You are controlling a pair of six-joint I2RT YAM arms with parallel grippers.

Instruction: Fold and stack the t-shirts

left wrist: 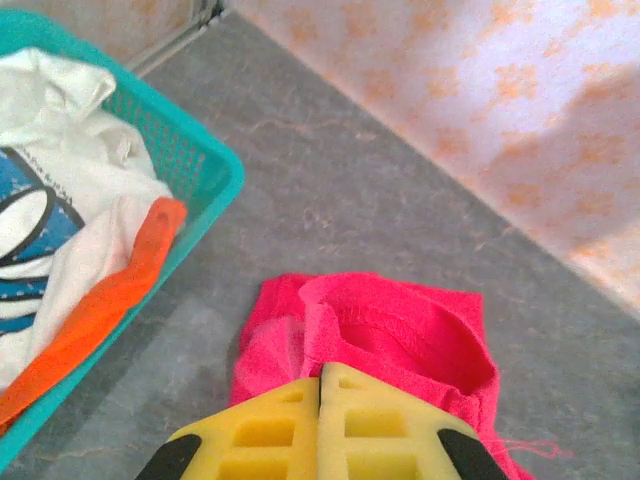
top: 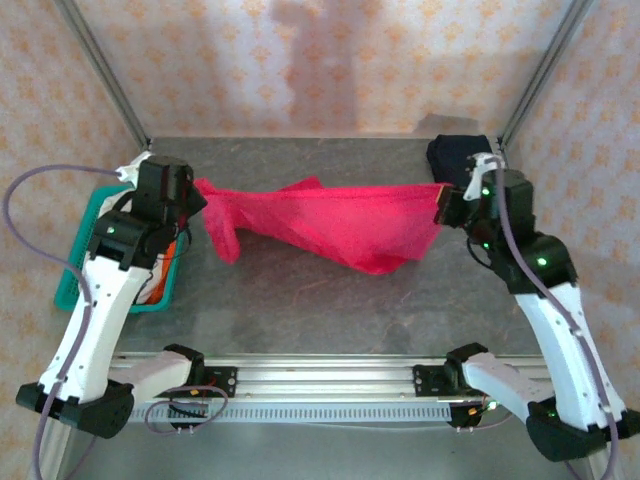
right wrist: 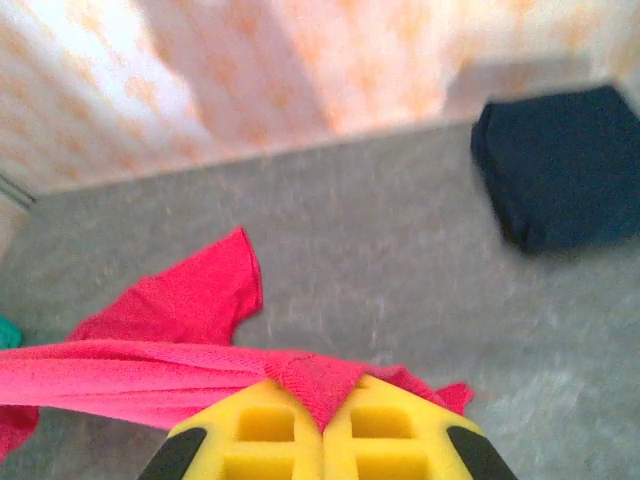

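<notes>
The left gripper, beside the teal basket, and the right gripper, well away from it, each pinch fully closed on the red t-shirt, apparently to spread it for folding.

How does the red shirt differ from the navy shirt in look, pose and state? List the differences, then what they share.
Colour: the red shirt is bright, the navy shirt dark.
Shape: the red shirt is stretched out unfolded; the navy shirt is a compact folded block.
Hold: the left gripper and right gripper pinch the red shirt's ends; the navy shirt lies untouched in the far right corner.
Both are plain cloth.
</notes>
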